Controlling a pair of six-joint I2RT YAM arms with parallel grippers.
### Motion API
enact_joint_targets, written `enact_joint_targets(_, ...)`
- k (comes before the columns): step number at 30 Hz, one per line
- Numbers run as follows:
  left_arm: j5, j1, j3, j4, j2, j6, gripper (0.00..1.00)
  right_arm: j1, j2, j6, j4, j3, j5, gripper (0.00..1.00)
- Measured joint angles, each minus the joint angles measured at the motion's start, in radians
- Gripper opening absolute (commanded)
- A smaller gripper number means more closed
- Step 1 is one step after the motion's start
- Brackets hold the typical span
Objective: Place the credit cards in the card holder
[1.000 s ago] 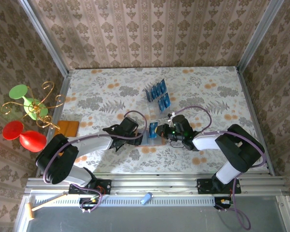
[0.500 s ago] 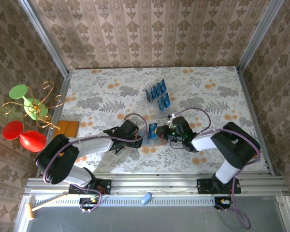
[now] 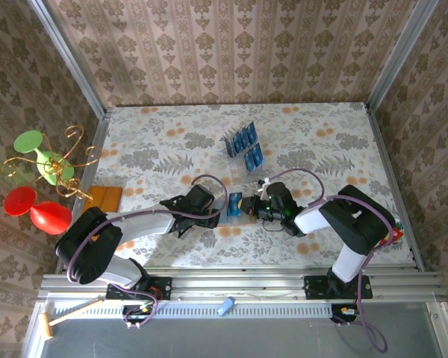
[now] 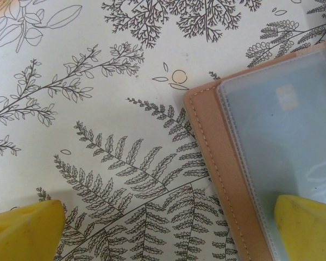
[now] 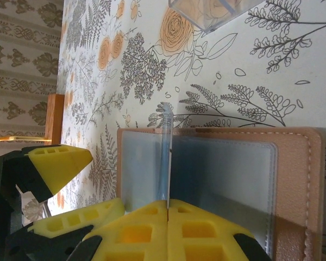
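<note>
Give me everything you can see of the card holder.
The card holder lies open and flat on the flowered table, tan leather-look with stitched edges, cloudy grey plastic sleeves inside. The shut right gripper holds a blue card on edge at the sleeves; one finger of the open left gripper overlaps a corner.

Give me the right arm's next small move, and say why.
Probably tilt the card flatter and ease its edge into a clear sleeve of the holder. The right gripper has its jaws shut on the card, which stands on edge over the open holder, not yet in a pocket. The left gripper, open, has one finger over the holder, seemingly steadying it.
</note>
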Motion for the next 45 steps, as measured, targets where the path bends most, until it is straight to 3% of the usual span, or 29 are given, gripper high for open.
enact_joint_targets(45, -0.024, 0.000, 0.000, -0.007, 0.000, -0.013, 1.00, -0.001, 0.072, 0.019, 0.154, -0.057, -0.075, 0.00)
